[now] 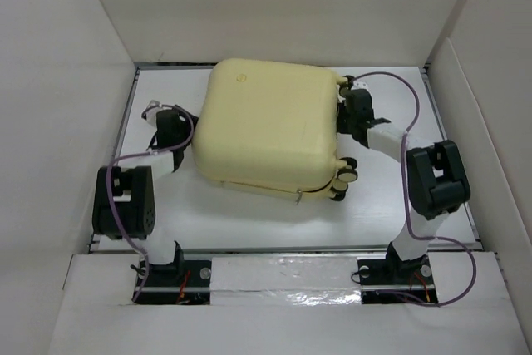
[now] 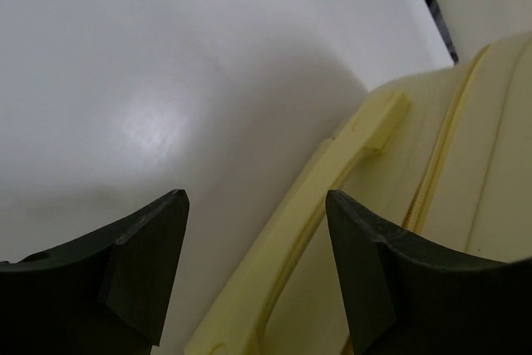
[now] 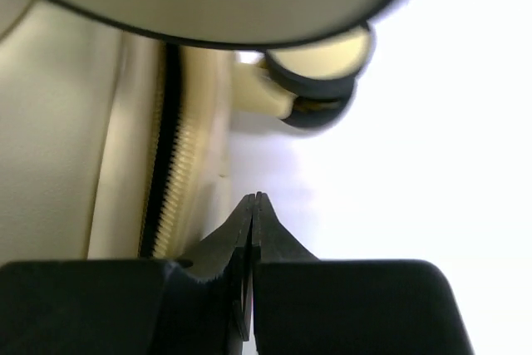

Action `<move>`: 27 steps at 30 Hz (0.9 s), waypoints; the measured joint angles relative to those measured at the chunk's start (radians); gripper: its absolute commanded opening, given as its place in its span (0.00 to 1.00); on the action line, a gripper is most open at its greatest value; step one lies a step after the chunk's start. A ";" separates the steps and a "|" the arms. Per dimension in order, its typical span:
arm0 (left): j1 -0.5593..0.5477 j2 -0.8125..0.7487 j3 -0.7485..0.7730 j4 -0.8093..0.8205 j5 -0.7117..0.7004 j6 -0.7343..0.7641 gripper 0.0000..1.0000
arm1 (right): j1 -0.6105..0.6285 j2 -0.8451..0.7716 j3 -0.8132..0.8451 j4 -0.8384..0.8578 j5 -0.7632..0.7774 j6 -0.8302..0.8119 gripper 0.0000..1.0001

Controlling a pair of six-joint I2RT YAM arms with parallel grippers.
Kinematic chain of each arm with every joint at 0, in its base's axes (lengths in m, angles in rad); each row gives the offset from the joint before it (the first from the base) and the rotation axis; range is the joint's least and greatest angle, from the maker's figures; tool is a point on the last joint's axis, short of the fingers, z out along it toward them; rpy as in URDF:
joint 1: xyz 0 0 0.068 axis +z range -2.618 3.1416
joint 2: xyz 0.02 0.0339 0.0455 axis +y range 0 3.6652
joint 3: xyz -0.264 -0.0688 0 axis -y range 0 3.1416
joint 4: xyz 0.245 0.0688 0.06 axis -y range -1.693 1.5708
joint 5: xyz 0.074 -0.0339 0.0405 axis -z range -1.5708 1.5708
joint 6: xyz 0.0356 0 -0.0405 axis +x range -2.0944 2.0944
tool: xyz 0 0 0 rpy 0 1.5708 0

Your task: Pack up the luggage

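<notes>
The luggage [image 1: 266, 126] is seen lying closed on the table [image 1: 249, 222], its wheels [image 1: 345, 176] turned rightward. The left gripper [image 1: 184, 130] is held at its left side, and the right gripper [image 1: 346, 114] is set at its right side between the wheels.

Left arm [image 1: 125, 201], right arm [image 1: 436, 176]: white tubular links, chunky black joint housings, black bases [image 1: 162, 273]. Thin lilac cables [image 1: 391, 74] looped along each. Red-orange wiring at bases. Left gripper [image 2: 258, 197], right gripper [image 3: 256, 197]: matte black wedge-shaped fingers, bevelled tips.
</notes>
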 measured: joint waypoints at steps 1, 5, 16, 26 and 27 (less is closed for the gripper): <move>-0.014 -0.049 -0.050 0.002 -0.034 -0.001 0.64 | -0.010 0.047 0.070 -0.026 -0.019 -0.023 0.06; -0.112 -0.281 -0.257 -0.006 -0.164 0.003 0.61 | -0.037 0.209 0.354 -0.114 -0.097 -0.116 0.22; -0.488 -0.752 -0.518 -0.232 -0.235 0.018 0.54 | -0.067 0.392 0.744 -0.157 -0.340 -0.145 0.71; -0.571 -0.853 -0.529 -0.294 -0.221 -0.010 0.58 | -0.095 0.348 0.995 -0.297 -0.585 -0.076 1.00; -0.575 -0.855 -0.520 -0.296 -0.219 -0.006 0.58 | -0.094 0.334 1.027 -0.312 -0.600 -0.073 1.00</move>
